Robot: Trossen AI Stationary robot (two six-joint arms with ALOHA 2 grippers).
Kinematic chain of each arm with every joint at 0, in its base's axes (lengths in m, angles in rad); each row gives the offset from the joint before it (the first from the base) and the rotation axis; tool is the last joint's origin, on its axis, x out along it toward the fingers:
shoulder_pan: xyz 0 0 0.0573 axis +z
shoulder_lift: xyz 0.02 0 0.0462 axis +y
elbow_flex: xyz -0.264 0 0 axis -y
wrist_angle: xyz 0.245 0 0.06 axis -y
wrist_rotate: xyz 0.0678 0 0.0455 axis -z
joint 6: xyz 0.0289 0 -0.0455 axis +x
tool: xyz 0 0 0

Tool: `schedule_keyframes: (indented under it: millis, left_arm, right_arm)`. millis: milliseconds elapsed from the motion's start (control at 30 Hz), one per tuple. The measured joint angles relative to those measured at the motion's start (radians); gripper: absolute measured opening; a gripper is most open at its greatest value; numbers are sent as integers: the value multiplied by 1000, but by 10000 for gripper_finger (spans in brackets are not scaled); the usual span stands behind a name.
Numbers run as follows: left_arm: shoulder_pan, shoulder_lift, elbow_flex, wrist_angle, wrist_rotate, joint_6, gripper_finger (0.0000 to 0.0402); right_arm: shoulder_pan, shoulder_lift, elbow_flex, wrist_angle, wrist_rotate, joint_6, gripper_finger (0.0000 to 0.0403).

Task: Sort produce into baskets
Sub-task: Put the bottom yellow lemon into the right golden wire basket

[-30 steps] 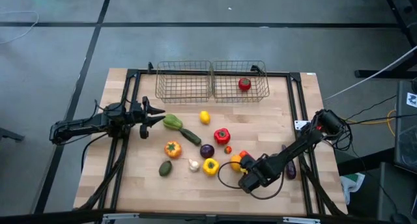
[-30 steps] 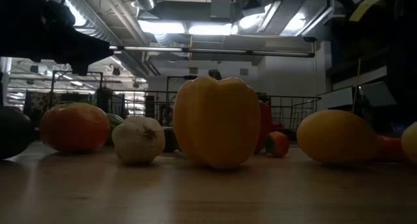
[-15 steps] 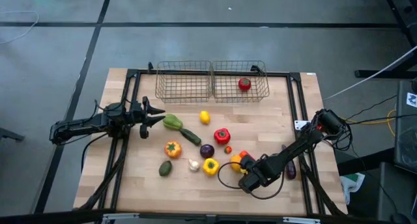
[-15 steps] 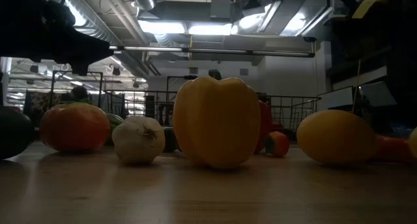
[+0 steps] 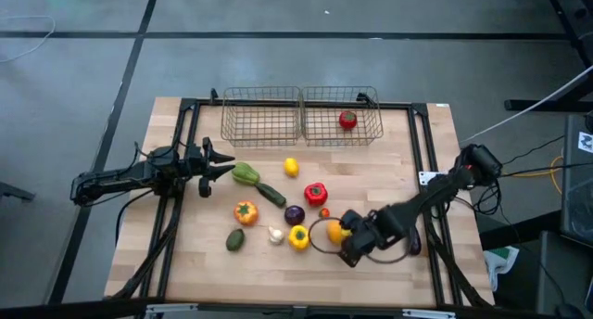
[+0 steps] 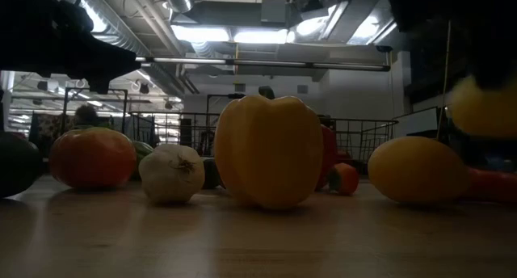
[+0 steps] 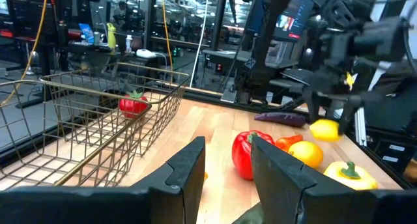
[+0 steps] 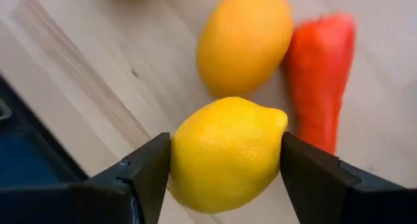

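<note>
The right hand [image 8: 225, 160] is pinching a yellow lemon [image 8: 225, 152] between its two dark fingers [image 8: 148, 165], one on each side. In the left wrist view the lemon [image 7: 324, 129] hangs in the air, off the desk [image 5: 389, 161]. It is over the front part of the desk, far from the two wire baskets [image 5: 302, 115] at the back edge. Just under it lie an orange [image 8: 245, 42] and a red-orange carrot [image 8: 320, 74].

To do this step well, I think the hand should go a bit higher first, so the lemon does not bump the red pepper [image 5: 315, 193] or the other toys on the way to the baskets. It should squeeze the same all the way, because a round lemon can slip. One basket already has a red tomato [image 5: 347, 121] in it, and the other looks empty. The hand should be right over the inside of a basket, past the wire wall, and low, before it lets go, so the lemon does not bounce out.

The left hand [image 5: 219, 163] waits by the left side of the desk, near the green pepper [image 5: 244, 174]. Its fingers [image 7: 186, 175] are a little apart and hold nothing.
</note>
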State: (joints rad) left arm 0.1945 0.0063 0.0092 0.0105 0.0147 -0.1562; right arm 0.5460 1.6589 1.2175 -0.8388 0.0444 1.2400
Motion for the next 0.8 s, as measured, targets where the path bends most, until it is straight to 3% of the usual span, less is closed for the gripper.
schedule_keyframes:
  millis: [433, 800]
  left_arm:
    - [0, 0, 0, 0, 0, -1, 121]
    - [0, 0, 0, 0, 0, 13, 121]
  right_arm:
    - [-359, -200, 0, 0, 57, -528, 255]
    - [-750, -290, 1, 16, 333, -959, 255]
